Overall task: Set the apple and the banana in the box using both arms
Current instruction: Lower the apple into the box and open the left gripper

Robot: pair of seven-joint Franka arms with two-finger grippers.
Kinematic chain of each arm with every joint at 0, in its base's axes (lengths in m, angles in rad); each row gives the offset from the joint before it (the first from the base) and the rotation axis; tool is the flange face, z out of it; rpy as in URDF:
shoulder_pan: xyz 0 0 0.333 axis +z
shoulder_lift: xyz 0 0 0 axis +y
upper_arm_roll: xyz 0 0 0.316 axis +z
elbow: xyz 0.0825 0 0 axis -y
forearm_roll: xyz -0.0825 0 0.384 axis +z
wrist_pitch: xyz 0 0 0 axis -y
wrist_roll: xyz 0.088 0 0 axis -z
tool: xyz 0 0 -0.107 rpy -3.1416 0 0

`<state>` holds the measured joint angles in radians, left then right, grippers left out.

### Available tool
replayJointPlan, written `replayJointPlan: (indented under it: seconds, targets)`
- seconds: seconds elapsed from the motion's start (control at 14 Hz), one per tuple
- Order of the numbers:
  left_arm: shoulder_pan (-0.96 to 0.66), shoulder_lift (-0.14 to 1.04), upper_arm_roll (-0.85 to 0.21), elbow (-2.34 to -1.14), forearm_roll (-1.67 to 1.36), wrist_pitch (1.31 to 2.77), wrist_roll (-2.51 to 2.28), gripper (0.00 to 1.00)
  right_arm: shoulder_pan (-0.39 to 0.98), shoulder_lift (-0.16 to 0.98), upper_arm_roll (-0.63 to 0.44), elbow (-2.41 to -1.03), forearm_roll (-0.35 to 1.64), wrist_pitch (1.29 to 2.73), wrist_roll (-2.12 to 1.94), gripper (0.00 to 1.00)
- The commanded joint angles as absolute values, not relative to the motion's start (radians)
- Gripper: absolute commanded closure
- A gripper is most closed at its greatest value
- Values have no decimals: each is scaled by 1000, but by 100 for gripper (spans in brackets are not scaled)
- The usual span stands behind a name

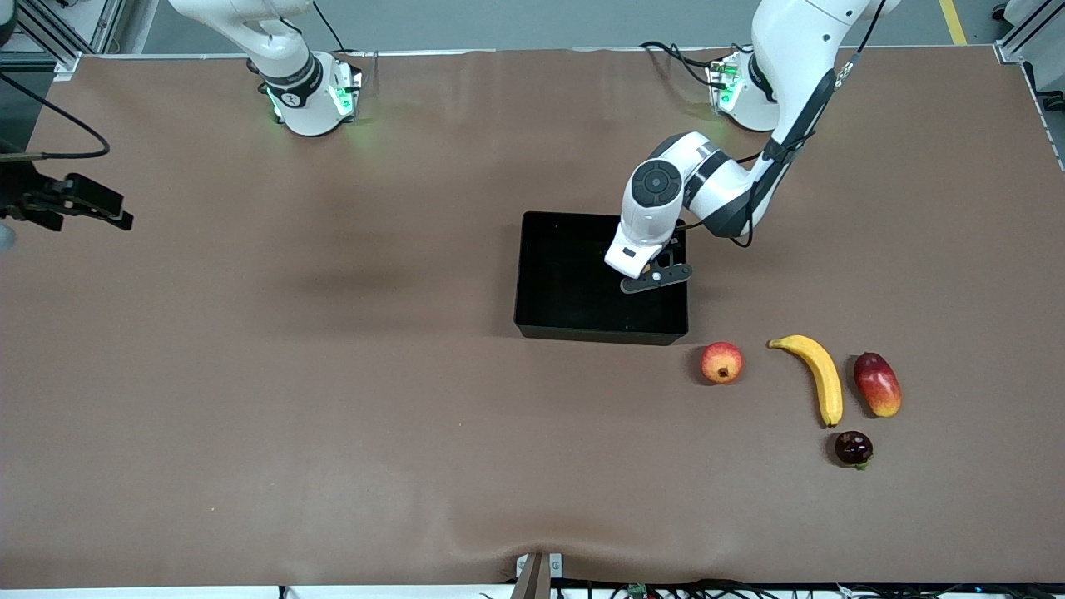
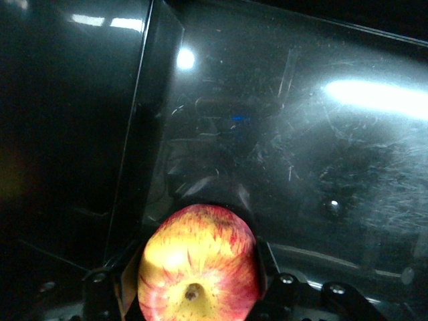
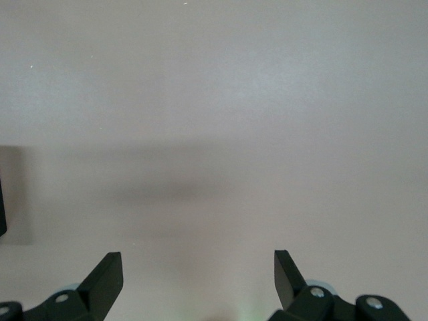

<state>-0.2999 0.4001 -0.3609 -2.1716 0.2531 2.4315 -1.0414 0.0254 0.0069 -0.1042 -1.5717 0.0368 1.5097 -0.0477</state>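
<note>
Brown table [image 1: 333, 374], left tool [image 2: 197, 294] gripping apple [image 2: 198, 267] over box [image 1: 574, 324]

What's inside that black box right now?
Nothing rests in the box yet. The left gripper holds the apple over it; the floor directly under them is hidden.

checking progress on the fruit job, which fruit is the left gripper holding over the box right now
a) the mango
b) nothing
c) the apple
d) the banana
c: the left wrist view shows the red and yellow apple gripped in the left gripper above the black box, while the banana lies on the table.
</note>
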Motion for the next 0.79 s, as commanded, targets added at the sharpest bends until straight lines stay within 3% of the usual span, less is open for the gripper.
replayJointPlan:
  seconds: [0.0, 0.07, 0.36, 0.71]
  targets:
    - [-302, 402, -360, -2177, 282, 2451, -1074, 44, 9, 25, -91, -1549, 26, 1497, -40, 0]
    - [-302, 402, -360, -2174, 282, 2451, -1075, 0, 11, 25, -91, -1548, 26, 1499, -40, 0]
    - [-299, 370, -362, -2158, 282, 2418, -1078, 0, 8, 25, -90, -1534, 26, 1497, -40, 0]
    - [-282, 293, -367, -2015, 278, 2202, -1045, 0, 3, 25, -92, -1534, 26, 1500, -40, 0]
